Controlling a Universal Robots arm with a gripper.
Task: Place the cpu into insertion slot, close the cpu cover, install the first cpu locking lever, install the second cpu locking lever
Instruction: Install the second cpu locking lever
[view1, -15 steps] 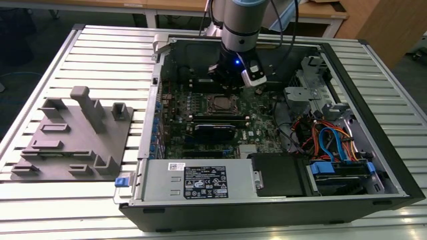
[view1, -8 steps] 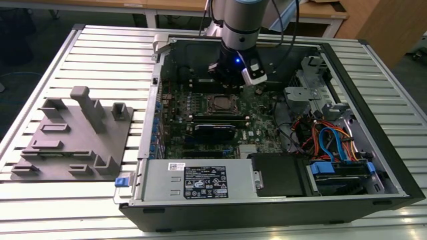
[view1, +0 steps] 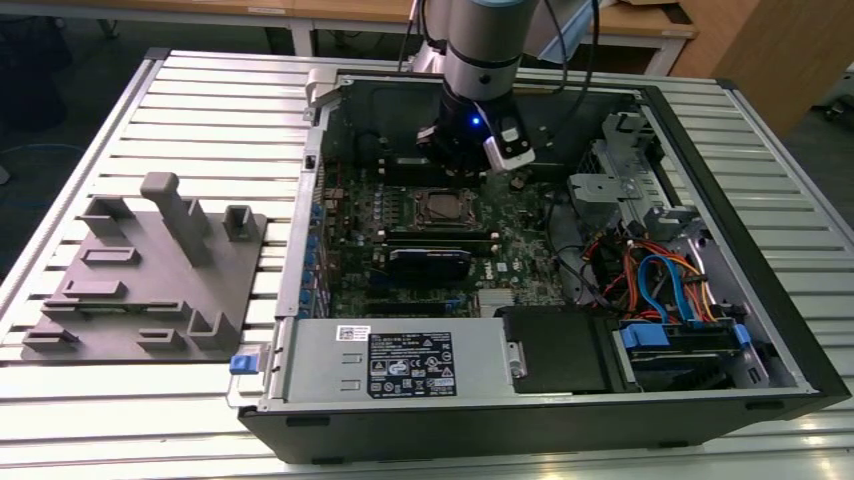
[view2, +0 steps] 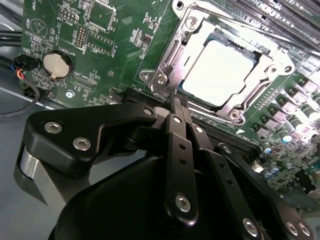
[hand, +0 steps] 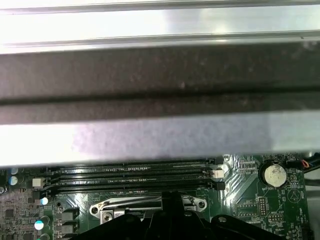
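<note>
1. Now the jaws are pressed together, tips at the edge of the cpu cover (view2: 169, 60).
2. That cover lies closed over the cpu (view2: 217, 70), which sits in the insertion slot (view2: 227, 37) on the green motherboard (view2: 100, 30).

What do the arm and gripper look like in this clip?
The arm is a silver-grey cylinder, with black cables running alongside and a small blue light near the wrist. The gripper is matte black, built of jointed link bars fastened with silver screws.
</note>
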